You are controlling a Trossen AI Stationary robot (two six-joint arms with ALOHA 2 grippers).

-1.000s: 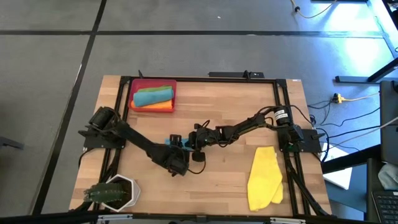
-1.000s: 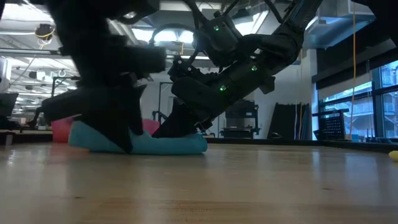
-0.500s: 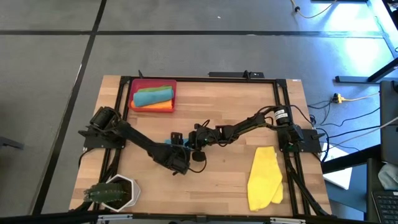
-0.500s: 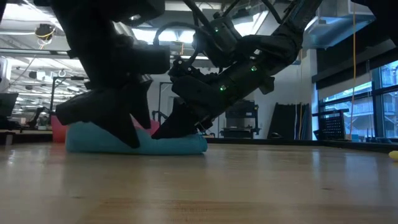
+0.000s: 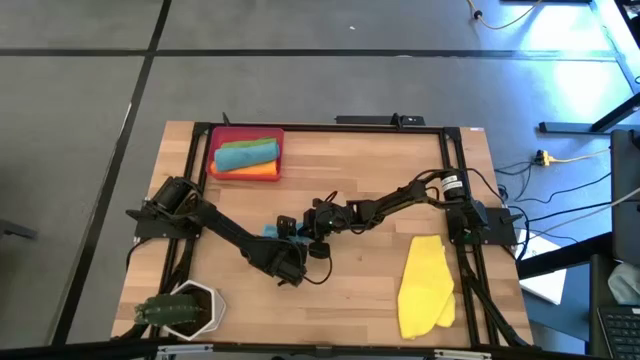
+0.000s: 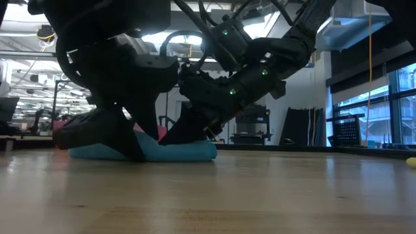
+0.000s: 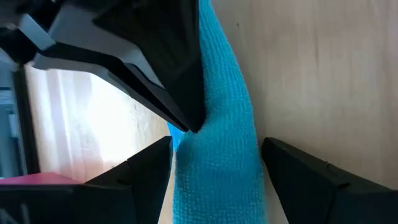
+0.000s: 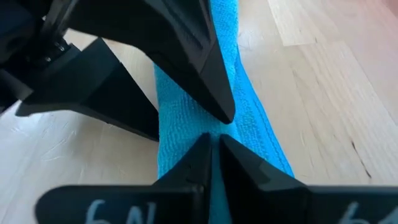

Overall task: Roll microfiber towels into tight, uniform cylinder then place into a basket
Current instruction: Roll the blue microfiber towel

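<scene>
Red basket (image 5: 216,150), far-left corner of the wooden table (image 5: 380,270): shallow plastic tray holding rolled teal, green and orange cloths. Centre table: a teal towel (image 7: 217,155), looped nubby pile, rolled into a long soft cylinder. Left gripper (image 7: 214,163) straddles it, fingers spread wide either side, gripping nothing. Right gripper (image 8: 212,149) meets it from the opposite side, fingers nearly closed, pinching the roll. Yellow towel (image 5: 425,285) lies flat, near right.

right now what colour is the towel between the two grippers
Teal-blue towel, clearest in the right wrist view.
</scene>
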